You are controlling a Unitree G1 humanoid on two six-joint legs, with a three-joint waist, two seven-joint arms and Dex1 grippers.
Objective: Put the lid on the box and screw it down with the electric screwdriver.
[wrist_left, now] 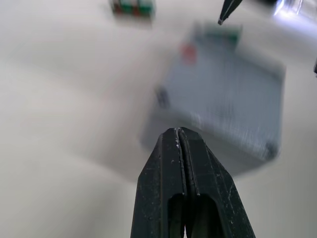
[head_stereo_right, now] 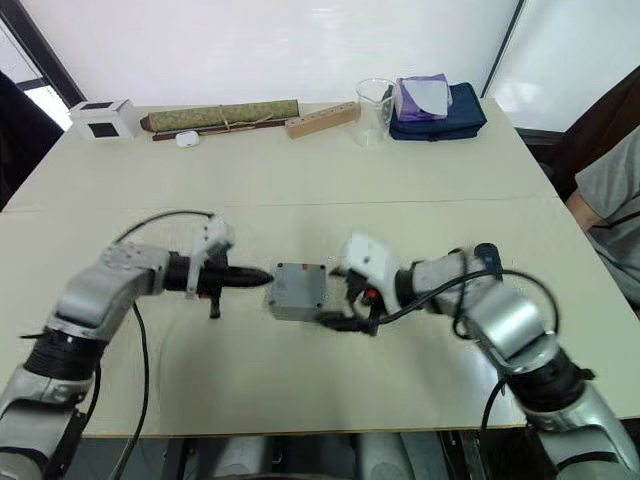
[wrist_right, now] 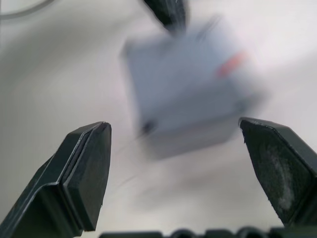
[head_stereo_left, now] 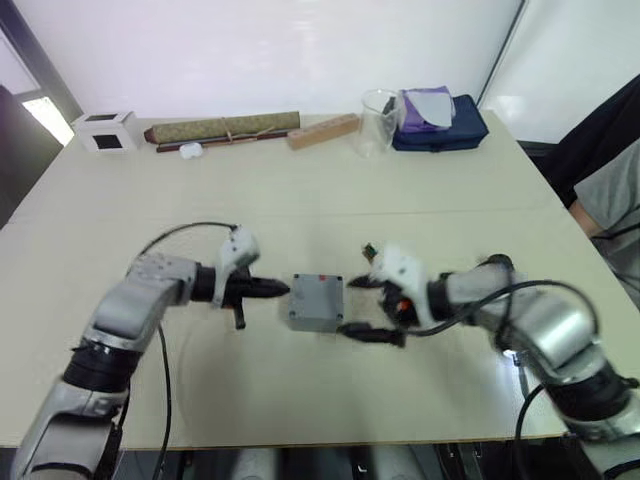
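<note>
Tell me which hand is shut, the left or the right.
The left hand: its two black fingers press together, pointing at the grey box. The right hand has its fingers spread wide apart.

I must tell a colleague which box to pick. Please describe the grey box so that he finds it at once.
On the beige table, look at the near middle, between the left hand and the right hand. The grey box sits there, square, closed on top, with a small red mark. The white cube stands far away at the back corner.
</note>
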